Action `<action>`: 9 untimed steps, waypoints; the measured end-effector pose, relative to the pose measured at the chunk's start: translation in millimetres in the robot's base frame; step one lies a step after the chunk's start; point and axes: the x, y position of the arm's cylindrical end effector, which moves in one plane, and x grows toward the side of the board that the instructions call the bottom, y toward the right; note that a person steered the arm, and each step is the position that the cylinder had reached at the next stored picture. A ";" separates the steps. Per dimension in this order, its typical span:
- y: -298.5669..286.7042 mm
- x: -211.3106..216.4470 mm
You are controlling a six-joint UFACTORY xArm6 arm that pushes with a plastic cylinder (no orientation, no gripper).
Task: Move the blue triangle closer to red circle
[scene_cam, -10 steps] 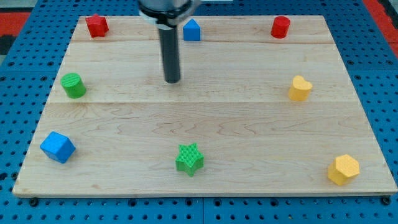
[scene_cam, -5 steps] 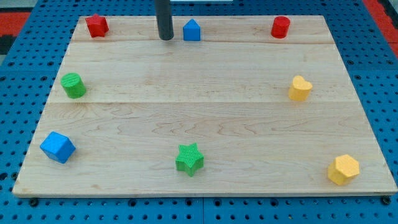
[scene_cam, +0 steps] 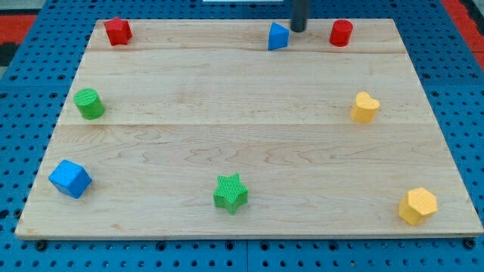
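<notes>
The blue triangle [scene_cam: 278,36] lies near the board's top edge, right of centre. The red circle [scene_cam: 341,33] stands further right along the same edge, with a gap between them. My tip [scene_cam: 299,29] is in that gap, just right of the blue triangle and close to it; whether it touches I cannot tell. Only the rod's lower part shows, coming down from the view's top.
On the wooden board [scene_cam: 249,128]: a red block [scene_cam: 118,32] at top left, a green cylinder [scene_cam: 89,103] at left, a blue cube [scene_cam: 70,179] at bottom left, a green star [scene_cam: 231,193] at bottom centre, a yellow block [scene_cam: 364,107] at right, a yellow hexagon [scene_cam: 417,205] at bottom right.
My tip moved up to the top edge, then swept right past the blue triangle. The triangle slid right toward the red circle and turned.
</notes>
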 end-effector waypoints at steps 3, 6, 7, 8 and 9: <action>-178.5 10.7; -38.2 16.9; -89.3 20.4; -111.0 54.6; -59.9 67.1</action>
